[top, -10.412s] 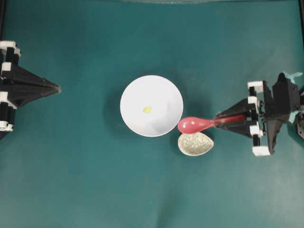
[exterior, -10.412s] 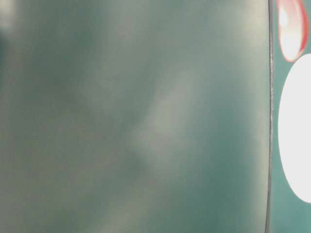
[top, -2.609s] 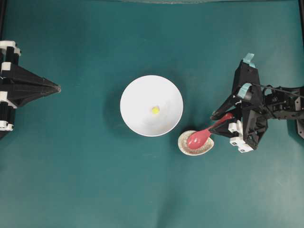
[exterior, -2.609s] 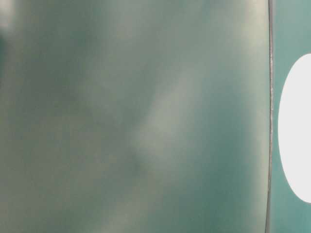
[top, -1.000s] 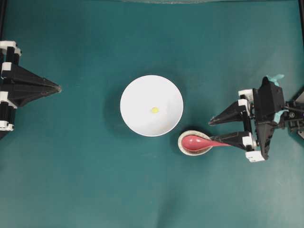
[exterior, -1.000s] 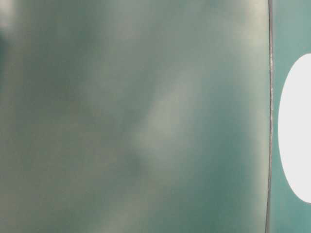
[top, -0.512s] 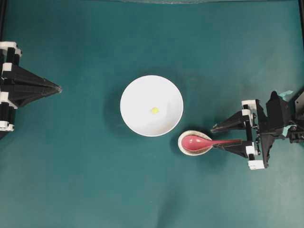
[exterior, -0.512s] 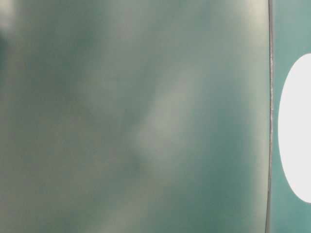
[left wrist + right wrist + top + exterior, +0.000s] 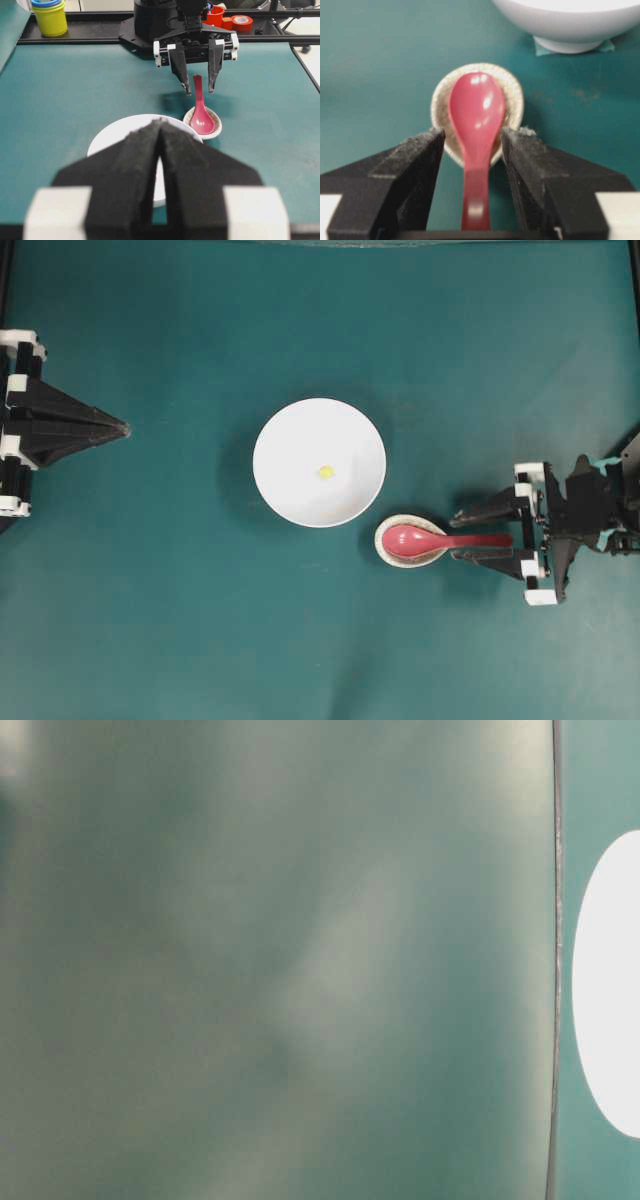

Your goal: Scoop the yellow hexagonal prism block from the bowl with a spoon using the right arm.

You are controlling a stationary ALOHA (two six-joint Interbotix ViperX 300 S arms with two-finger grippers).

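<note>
- A white round bowl (image 9: pixel 319 462) sits mid-surface on a teal surface (image 9: pixel 200 620).
- A tiny yellow hexagonal prism block (image 9: pixel 325 472) lies inside the bowl, near its centre.
- Just right of the bowl and nearer the bottom edge of the overhead view, a small speckled cream dish (image 9: pixel 398 551) cradles the scoop of a glossy red-pink spoon (image 9: pixel 430 539), whose handle points right.
- The right end effector (image 9: pixel 470 534) has its jaws spread wide on either side of the spoon handle; the right wrist view shows a gap on both sides, nothing gripped.
- The left end effector (image 9: pixel 122 426), far left, well apart from the bowl, has its fingers pressed together, holding nothing.
</note>
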